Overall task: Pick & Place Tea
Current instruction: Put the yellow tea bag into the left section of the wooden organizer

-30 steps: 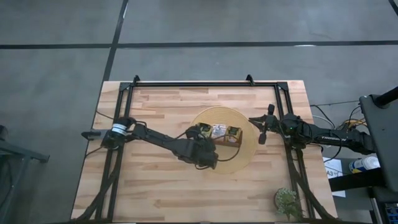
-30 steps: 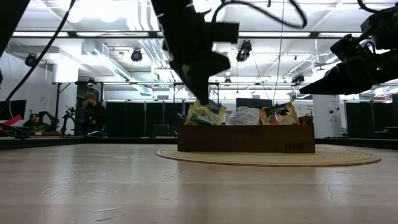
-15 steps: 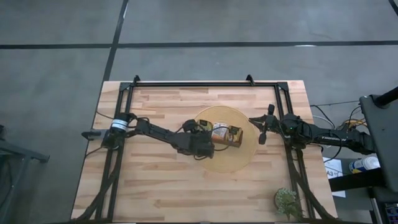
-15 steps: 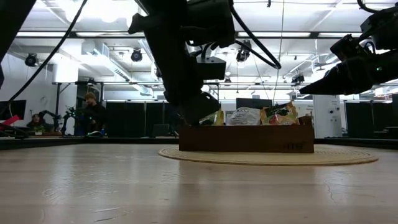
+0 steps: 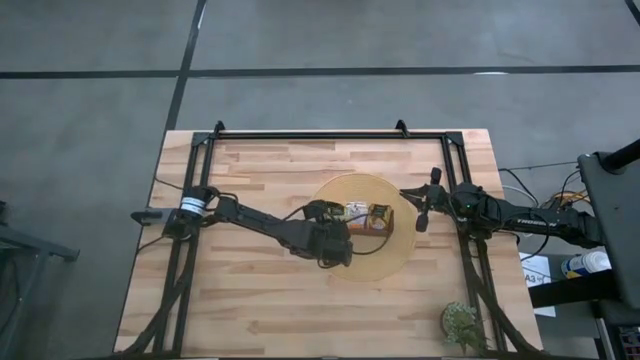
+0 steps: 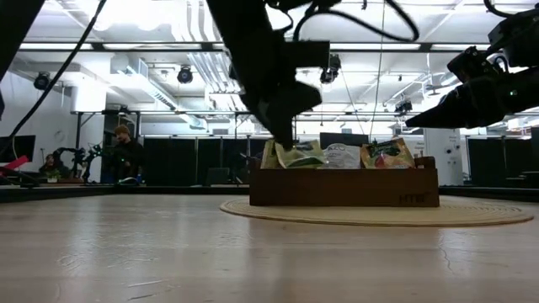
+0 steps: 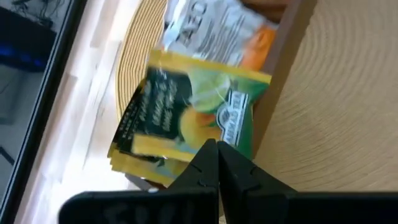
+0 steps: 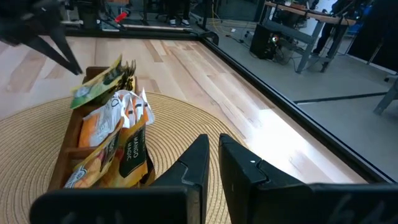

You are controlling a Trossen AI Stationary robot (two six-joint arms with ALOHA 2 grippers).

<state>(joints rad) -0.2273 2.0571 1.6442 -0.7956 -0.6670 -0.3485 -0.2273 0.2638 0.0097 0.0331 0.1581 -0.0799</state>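
Left gripper [image 7: 217, 151] sits over the left end of the wooden tray [image 5: 372, 229], fingers pressed fully together with nothing pinched between them. In the left wrist view the closed tips sit right at the edge of a yellow-green tea packet [image 7: 186, 112]; whether they touch it I cannot tell. In the low view the gripper tip [image 6: 286, 135] points down at the packets standing up out of that end compartment.

Tea is all in the tray: yellow-green packets [image 6: 290, 155] at one end, white-and-orange packets [image 6: 341, 155] in the middle, orange-and-green ones [image 6: 386, 154] at the other end. Tray sits on a round woven mat [image 5: 338, 262] on the worktop [image 5: 250, 310]. No loose packets visible on the worktop.

Right gripper [image 8: 213, 155] waits off the mat's right edge, above the worktop; its fingers are nearly together with a thin gap, holding nothing.

Step in hand, as I judge it: left arm working at the yellow-green stack, either nudging packets into line or lining up for a pick. Nothing gripped.

Next move calls for: if picking, open the fingers, straddle one packet's top edge, close, lift straight up so neighbours don't drag out. Packets are thin and floppy, so doubles are likely.
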